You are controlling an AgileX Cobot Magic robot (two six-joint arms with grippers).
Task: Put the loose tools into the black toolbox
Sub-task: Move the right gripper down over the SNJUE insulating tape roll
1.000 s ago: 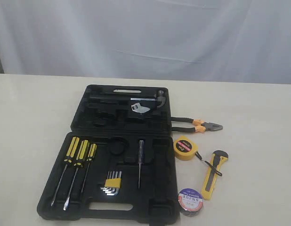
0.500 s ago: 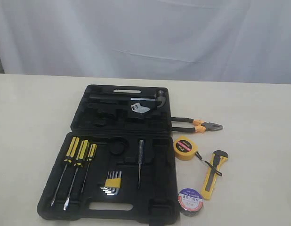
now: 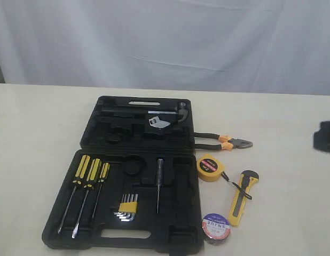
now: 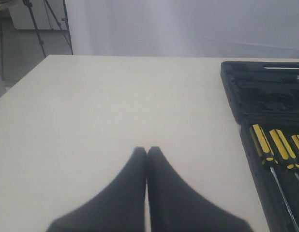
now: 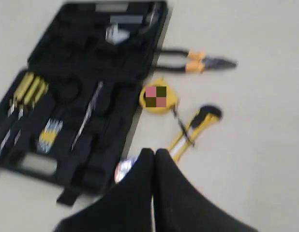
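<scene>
Pale worktop [image 3: 37,133], and the black toolbox [image 3: 178,213] lies open. Just off its right side: pliers [image 3: 224,142], tape measure [image 3: 210,167], utility knife [image 3: 242,196], tape roll [image 3: 216,226], all outside it. Left hand [image 4: 147,150] is closed, empty; right hand [image 5: 153,152] is closed too, holding nothing.
</scene>
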